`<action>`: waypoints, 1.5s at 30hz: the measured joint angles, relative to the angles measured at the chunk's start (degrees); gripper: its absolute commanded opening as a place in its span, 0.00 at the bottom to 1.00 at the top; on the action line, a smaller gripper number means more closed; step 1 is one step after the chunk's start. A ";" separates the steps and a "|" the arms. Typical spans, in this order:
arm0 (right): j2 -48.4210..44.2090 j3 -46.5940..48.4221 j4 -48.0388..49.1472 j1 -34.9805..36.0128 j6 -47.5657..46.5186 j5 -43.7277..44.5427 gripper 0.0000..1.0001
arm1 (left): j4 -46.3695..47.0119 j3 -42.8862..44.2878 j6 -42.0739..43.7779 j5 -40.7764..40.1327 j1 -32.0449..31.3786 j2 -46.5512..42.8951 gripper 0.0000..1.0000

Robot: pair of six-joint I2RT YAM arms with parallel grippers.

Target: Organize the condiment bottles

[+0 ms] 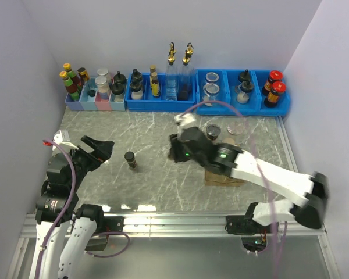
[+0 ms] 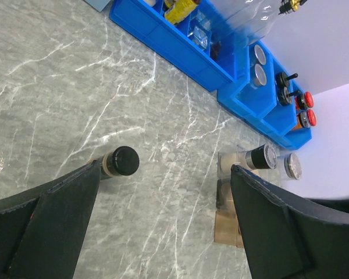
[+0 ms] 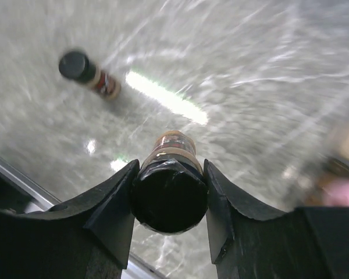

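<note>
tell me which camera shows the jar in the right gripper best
Right wrist: the black-lidded jar fills the centre, with a finger pressed against each side of its lid. In the top view the right gripper covers nearly all of it. The left wrist view does not clearly show it.

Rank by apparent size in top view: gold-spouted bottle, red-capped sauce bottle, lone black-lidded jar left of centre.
1. gold-spouted bottle
2. red-capped sauce bottle
3. lone black-lidded jar, smallest despite being nearer the camera
</note>
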 measured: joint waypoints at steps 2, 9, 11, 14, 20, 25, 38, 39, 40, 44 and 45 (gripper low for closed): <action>-6.14 -1.62 -1.99 -0.90 2.75 3.15 0.00 | 0.31 -0.02 0.00 0.02 0.00 0.02 0.99; -17.27 -13.11 -10.80 -8.61 11.19 9.03 0.00 | 1.38 -0.35 -0.26 0.26 0.00 0.81 0.99; -19.10 -16.48 -13.40 -11.28 12.55 9.42 0.00 | 1.53 -0.39 -0.28 0.31 0.00 1.09 0.99; -21.86 -19.23 -16.57 -13.20 13.97 9.68 0.00 | 1.55 -0.39 -0.28 0.59 0.00 1.29 0.99; -24.15 -20.90 -16.87 -15.56 15.06 9.60 0.00 | 1.92 -0.55 -0.46 0.83 0.00 1.64 0.99; -22.27 -23.43 -17.09 -18.40 15.87 9.03 0.00 | 1.99 -0.68 -0.48 1.09 0.00 1.95 0.99; -14.34 -24.90 -14.38 -21.22 16.35 7.80 0.25 | 2.43 -0.70 -0.48 1.07 0.00 1.95 0.99; -13.75 -24.90 -14.14 -21.27 16.33 7.69 0.36 | 2.43 -0.70 -0.46 1.07 0.00 1.95 0.99; -13.38 -24.90 -13.99 -21.27 16.33 7.63 0.42 | 2.40 -0.70 -0.46 1.05 0.00 1.95 0.99; -13.57 -24.85 -13.64 -21.31 16.13 7.61 0.63 | 2.43 -0.70 -0.44 1.05 0.00 1.95 0.99; -13.75 -24.81 -13.64 -21.33 15.96 7.63 0.71 | 2.43 -0.70 -0.46 1.05 0.00 1.95 0.99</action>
